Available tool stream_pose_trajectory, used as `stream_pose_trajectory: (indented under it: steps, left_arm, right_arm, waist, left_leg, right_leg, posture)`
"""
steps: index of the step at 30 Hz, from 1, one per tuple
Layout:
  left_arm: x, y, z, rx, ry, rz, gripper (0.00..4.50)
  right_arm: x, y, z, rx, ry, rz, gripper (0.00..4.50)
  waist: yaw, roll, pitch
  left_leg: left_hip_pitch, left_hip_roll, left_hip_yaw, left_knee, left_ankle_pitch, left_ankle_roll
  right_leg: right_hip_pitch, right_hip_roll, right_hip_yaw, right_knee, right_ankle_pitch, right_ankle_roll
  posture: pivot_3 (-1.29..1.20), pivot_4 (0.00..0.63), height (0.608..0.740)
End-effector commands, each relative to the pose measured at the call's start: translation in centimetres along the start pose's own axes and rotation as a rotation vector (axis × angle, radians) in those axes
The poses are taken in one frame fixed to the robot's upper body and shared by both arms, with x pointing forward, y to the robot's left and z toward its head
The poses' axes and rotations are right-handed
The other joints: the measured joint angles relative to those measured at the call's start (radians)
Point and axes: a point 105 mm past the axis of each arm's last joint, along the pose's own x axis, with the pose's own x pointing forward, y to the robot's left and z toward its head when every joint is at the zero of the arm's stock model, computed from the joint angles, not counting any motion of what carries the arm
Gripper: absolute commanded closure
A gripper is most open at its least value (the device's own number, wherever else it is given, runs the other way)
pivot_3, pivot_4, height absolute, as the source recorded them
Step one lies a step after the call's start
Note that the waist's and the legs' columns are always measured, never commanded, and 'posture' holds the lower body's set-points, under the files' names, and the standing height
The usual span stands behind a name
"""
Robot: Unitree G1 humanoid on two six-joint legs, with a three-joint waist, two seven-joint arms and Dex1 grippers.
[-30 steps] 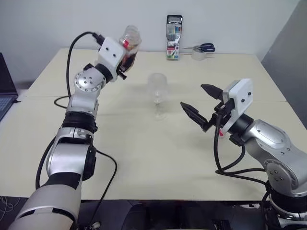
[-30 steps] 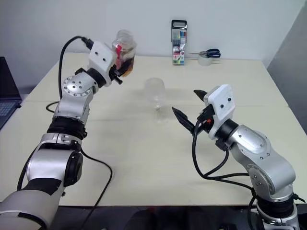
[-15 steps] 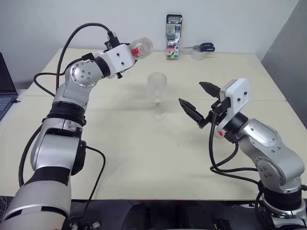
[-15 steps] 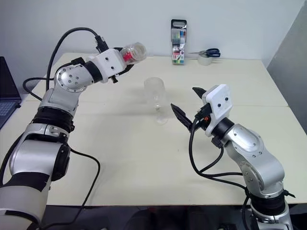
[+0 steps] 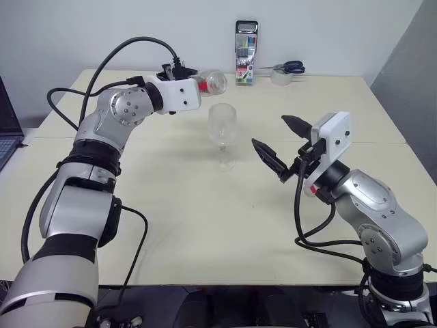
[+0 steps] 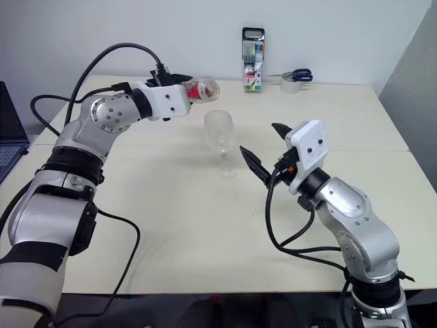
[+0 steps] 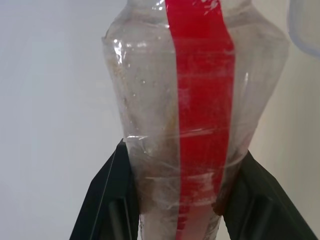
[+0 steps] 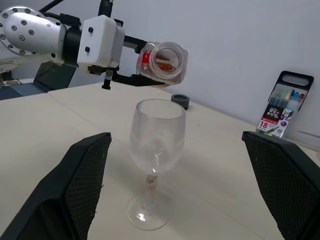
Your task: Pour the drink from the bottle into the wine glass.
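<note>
Above and just behind the wine glass (image 6: 219, 130), the bottle (image 6: 202, 89) is lying nearly level, its open mouth pointing toward the glass rim. The left gripper (image 5: 198, 83) is clamping it around the body, both black fingers (image 7: 112, 192) pressing against the plastic beside the red label strip. A trace of the drink (image 8: 165, 65) is sitting inside the neck. The glass is standing upright on the table (image 5: 205, 225). To the right of the glass, the right gripper (image 6: 263, 149) is hovering with its jaws spread wide, holding nothing.
</note>
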Motion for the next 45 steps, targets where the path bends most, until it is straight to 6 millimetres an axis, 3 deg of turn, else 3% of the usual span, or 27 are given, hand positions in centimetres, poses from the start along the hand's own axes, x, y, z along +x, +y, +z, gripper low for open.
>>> stream_pose_trajectory:
  steps: [1, 19, 45]
  left_arm:
    - [-0.5, 2.8, 0.6, 0.089, -0.011, 0.064, 2.81]
    - [-1.1, 2.9, -0.1, 0.219, 0.013, 0.035, 2.81]
    - [-0.8, 4.4, 0.3, 0.339, 0.031, 0.041, 2.81]
  right_arm:
    - [-0.1, 0.4, 1.0, -0.015, -0.052, 0.008, 0.0]
    - [-1.1, 2.6, -0.1, 0.054, -0.104, 0.073, 0.0]
    - [-1.3, 2.3, -1.2, 0.011, -0.121, 0.025, 0.0]
  waist:
    - [0.0, 0.0, 0.0]
    - [0.0, 0.0, 0.0]
    - [0.0, 0.0, 0.0]
  left_leg:
    - [0.0, 0.0, 0.0, 0.0, 0.0, 0.0]
    - [0.0, 0.0, 0.0, 0.001, 0.0, 0.0]
    - [0.0, 0.0, 0.0, 0.001, 0.0, 0.0]
  right_leg:
    - [0.0, 0.0, 0.0, 0.0, 0.0, 0.0]
    - [0.0, 0.0, 0.0, 0.0, 0.0, 0.0]
    - [0.0, 0.0, 0.0, 0.001, 0.0, 0.0]
  posture:
    - [0.0, 0.15, 0.74]
    - [0.0, 0.15, 0.74]
    - [0.0, 0.15, 0.74]
